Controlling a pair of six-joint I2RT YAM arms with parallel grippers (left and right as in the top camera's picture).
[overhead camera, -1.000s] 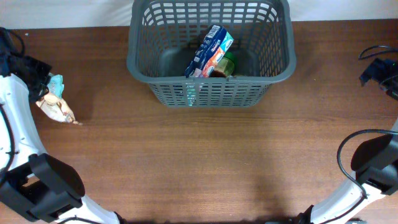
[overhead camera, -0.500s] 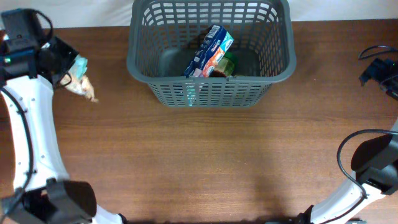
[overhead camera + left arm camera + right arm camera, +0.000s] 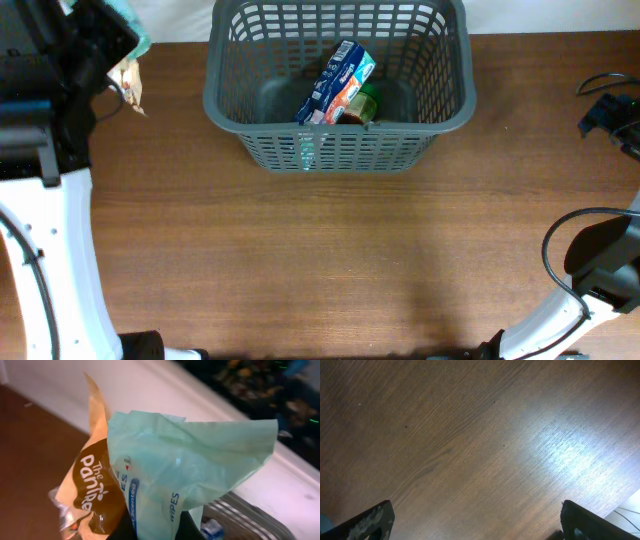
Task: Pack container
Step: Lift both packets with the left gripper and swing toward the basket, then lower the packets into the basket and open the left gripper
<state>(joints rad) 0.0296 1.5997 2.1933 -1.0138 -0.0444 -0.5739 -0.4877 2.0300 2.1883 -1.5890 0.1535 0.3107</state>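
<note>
Grey plastic, the container (image 3: 466, 95), upper centre overhead, looks stiff and light; I'd take its thick rim. My left gripper (image 3: 118, 48) pinches a limp wipes pack (image 3: 190, 460) and snack pouch (image 3: 92, 487); my right gripper (image 3: 475, 522) stands spread.

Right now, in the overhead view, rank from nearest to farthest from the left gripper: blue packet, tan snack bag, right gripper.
1. Tan snack bag, held by the left gripper, far left.
2. Blue packet, inside the container, centre.
3. Right gripper, far right.
</note>
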